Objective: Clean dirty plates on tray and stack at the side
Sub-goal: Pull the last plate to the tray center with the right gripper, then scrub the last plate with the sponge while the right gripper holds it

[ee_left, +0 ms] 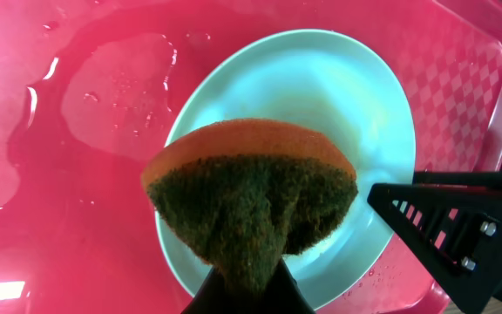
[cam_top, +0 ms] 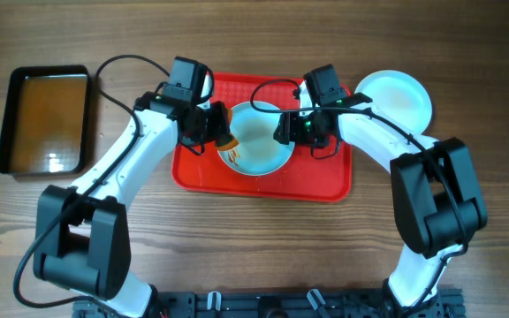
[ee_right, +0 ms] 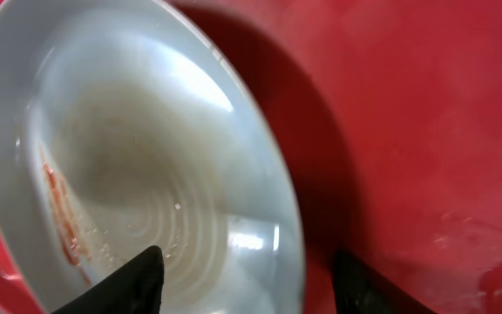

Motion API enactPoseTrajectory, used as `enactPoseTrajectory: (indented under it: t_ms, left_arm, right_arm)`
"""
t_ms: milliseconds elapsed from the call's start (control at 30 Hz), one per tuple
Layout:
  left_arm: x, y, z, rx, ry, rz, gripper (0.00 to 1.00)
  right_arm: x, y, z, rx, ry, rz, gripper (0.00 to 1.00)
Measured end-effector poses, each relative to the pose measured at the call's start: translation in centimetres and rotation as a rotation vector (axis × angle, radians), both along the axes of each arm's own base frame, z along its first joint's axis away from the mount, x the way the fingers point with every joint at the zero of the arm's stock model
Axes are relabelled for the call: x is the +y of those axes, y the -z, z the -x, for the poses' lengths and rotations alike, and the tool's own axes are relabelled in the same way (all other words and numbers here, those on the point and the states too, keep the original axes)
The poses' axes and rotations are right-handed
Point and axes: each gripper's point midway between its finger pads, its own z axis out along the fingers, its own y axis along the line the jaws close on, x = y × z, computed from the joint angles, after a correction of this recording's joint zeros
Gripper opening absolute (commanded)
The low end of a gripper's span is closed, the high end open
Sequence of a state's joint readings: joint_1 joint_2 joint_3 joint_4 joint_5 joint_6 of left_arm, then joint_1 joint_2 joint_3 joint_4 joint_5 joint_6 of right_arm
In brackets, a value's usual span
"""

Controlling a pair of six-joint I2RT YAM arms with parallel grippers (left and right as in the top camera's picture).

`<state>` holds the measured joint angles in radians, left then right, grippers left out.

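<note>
1. We start at the left end effector [ee_left: 242,290]. It is clamped tight on an orange sponge [ee_left: 251,196], green scouring face toward the wrist camera, hanging over the left rim of the plate [ee_left: 321,105].
2. Over to the right end effector [ee_right: 247,281]. Its jaws stand apart, one finger inside the bowl and one outside. The plate's rim sits between them with daylight on both sides, so it holds nothing.
3. That plate lies flat near the middle of the red tray [cam_top: 330,181], between the two arms. We see an orange-brown smear [ee_right: 62,222] along its inner wall, so we judge it is not clean.
4. We read the step as scrubbing this plate. The wet patch [ee_left: 120,78] on the tray beside it fits that.
5. As we see it, the next move is to bring the sponge down onto the smeared side. The right jaws probably need to close on the rim first, or the plate may skate under the rubbing.
6. On to the count:
   - One sponge.
   - One red tray.
   - One black tray [cam_top: 47,119] of brownish liquid, well left on the counter [cam_top: 263,256].
7. Plates: one is on the tray and one is at the side [cam_top: 398,97], just off the tray's far right corner. We cannot tell whether that side one is a stack.
</note>
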<state>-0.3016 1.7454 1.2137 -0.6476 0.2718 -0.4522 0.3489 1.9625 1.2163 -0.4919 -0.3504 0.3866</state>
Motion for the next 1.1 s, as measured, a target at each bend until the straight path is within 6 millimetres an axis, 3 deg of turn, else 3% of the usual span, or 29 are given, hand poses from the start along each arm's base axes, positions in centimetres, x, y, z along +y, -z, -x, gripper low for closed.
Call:
enactPoseTrajectory:
  t_ms: [100,200,267,300,467,567,700,833,933,1000,1100]
  left_arm:
    - [-0.2,0.0,-0.2,-0.008,0.005,0.003,0.04]
    - [-0.2,0.0,-0.2,-0.008,0.004,0.002,0.04]
    - [-0.2,0.0,-0.1,-0.005,-0.001,0.004,0.04]
    - [-0.2,0.0,-0.1,-0.003,-0.006,0.005,0.04]
    - [-0.5,0.0,-0.1,0.006,-0.032,0.016,0.04]
    - [-2.3,0.3,-0.6,-0.024,-0.007,0.026,0.04]
    - [-4.3,3.8,-1.0,0.003,-0.017,0.009,0.04]
    - [-4.8,5.4,-1.8,0.002,-0.04,0.018,0.04]
    - [-4.8,7.3,-1.9,0.029,-0.047,0.003,0.04]
    - [-4.3,7.5,-2.2,0.018,-0.061,-0.036,0.04]
    - [-1.7,7.6,-2.3,0.005,-0.105,-0.199,0.04]
  right_arm:
    - [-0.2,-0.3,-1.7,-0.134,-0.109,0.051,0.34]
    - [-0.7,-0.1,-2.3,-0.185,-0.153,0.1,0.33]
    - [-0.8,0.6,-2.1,-0.172,-0.162,0.106,0.08]
    - [-0.8,0.7,-2.0,-0.16,-0.153,0.105,0.04]
    - [-1.1,1.1,-0.8,-0.043,-0.031,0.084,0.05]
    - [-0.8,1.1,-0.4,-0.002,0.032,0.072,0.04]
    - [-0.4,1.2,-0.1,0.022,0.078,0.07,0.04]
    - [-0.3,1.2,-0.1,0.033,0.105,0.066,0.04]
    - [-0.3,1.2,-0.1,0.034,0.108,0.065,0.04]
    - [-0.3,1.2,-0.1,0.034,0.108,0.066,0.04]
    - [-0.3,1.2,-0.1,0.034,0.108,0.066,0.04]
